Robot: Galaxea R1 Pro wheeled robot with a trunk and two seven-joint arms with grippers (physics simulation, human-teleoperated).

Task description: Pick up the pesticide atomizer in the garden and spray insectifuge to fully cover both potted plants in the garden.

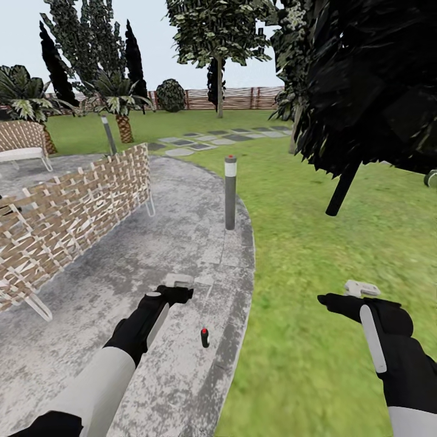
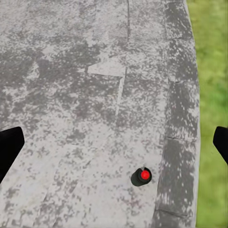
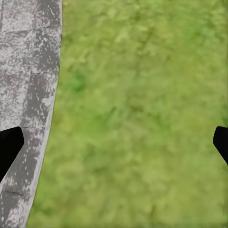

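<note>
Head view: both black grippers, left (image 1: 176, 295) and right (image 1: 340, 301), spread and empty at lower frame, likely in transit; grey red-capped bollard post (image 1: 230, 192) mid-frame on mottled grey paving (image 1: 182, 243).

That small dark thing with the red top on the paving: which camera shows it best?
The left wrist view: the small red-topped object appears large from above, standing on the grey paving near its edge by the grass. The head view shows it smaller but from the side, beside the left arm's fingers.
</note>
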